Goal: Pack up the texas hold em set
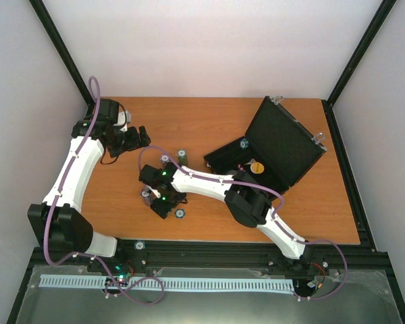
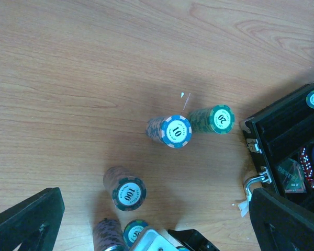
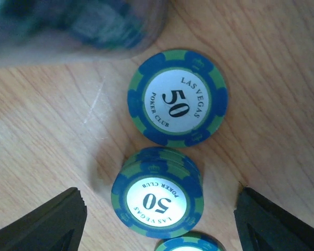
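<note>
The black case (image 1: 283,145) lies open at the far right of the table (image 1: 209,118), with chip stacks (image 1: 181,156) to its left, mid-table. The right gripper (image 3: 159,191), spread wide, straddles a 50 stack (image 3: 157,201) without touching it. The left gripper (image 1: 140,135) hangs spread at the far left.

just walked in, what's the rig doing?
Packing a poker set. The right gripper hangs open over a 50 chip stack, fingers either side, nothing gripped yet. The left gripper is open, holding nothing, at the far left of the table. The 10 stack, 20 stack and 100 stack stand loose; the case lies open with dice inside.
</note>
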### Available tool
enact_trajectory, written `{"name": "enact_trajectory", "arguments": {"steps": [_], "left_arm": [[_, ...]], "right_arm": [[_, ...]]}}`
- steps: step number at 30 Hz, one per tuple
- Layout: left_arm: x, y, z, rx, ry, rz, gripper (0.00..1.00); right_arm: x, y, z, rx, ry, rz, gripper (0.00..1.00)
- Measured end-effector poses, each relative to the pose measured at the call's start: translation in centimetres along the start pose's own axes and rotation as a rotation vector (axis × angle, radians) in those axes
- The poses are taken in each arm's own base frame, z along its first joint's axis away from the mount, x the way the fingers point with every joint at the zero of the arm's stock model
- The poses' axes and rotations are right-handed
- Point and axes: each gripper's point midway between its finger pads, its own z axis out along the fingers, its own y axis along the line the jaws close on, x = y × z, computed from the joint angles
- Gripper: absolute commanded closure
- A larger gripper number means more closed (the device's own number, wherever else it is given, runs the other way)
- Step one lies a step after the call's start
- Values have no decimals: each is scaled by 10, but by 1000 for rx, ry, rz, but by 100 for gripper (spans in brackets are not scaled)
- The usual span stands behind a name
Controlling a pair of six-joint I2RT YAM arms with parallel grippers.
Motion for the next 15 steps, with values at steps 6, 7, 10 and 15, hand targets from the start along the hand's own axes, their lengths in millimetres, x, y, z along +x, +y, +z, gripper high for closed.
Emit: {"name": "enact_trajectory", "arguments": {"steps": [6,7,10,15], "left_arm": [[0,0,0,0,-1,8,0],[0,0,0,0,-1,8,0],[2,1,-1,-1,-3,8,0],[4,2,-3,0,-12,9,0]], "right_arm": [[-1,2,1,-13,1,15,35],[-1,3,1,-14,1,18,37],[0,3,1,-18,8,27,46],[3,4,2,-20,18,38,57]]}}
